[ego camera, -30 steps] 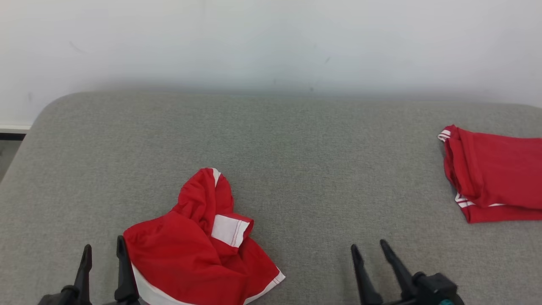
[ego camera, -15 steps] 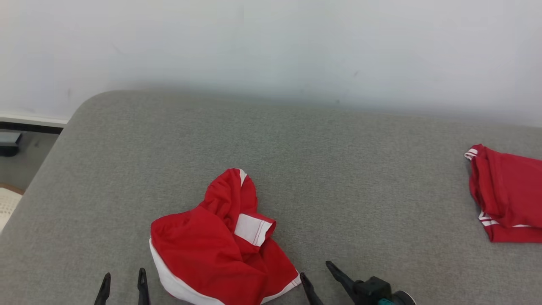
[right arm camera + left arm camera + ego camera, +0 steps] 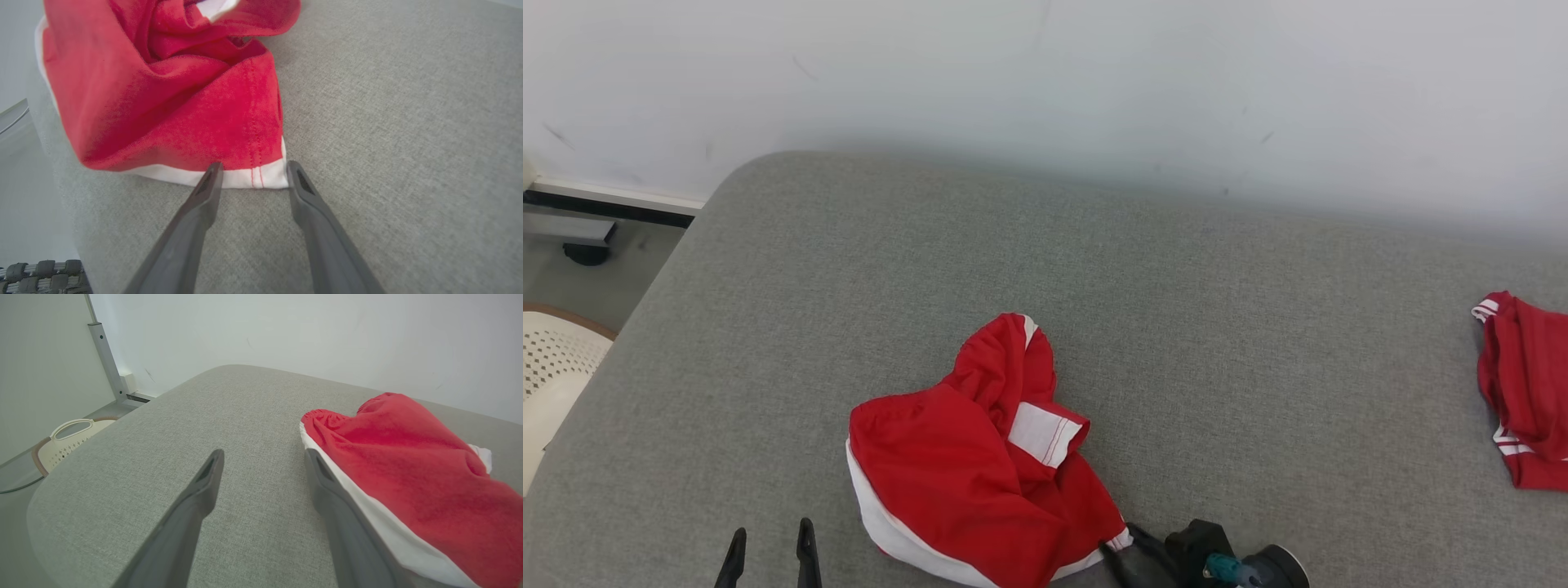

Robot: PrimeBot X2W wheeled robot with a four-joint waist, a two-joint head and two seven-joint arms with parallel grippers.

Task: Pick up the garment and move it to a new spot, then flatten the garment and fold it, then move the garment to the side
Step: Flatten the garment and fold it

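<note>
Head view, crumpled garment [image 3: 964, 478] on grey cushion [image 3: 1176, 327], folded red garment [image 3: 1531, 392] far right, both jaws spread.

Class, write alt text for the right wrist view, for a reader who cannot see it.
The right gripper holds its two dark fingers spread apart, with their tips at the white-trimmed corner of a crumpled red garment. The garment lies on a grey fabric surface.

A wide grey fabric-covered pad [image 3: 1217, 327] stands against a plain white wall [image 3: 1045, 73]. A folded red cloth with white stripes [image 3: 1531, 392] lies on it, far right. A cream perforated plastic basket [image 3: 551, 371] sits low beside its left corner.
</note>
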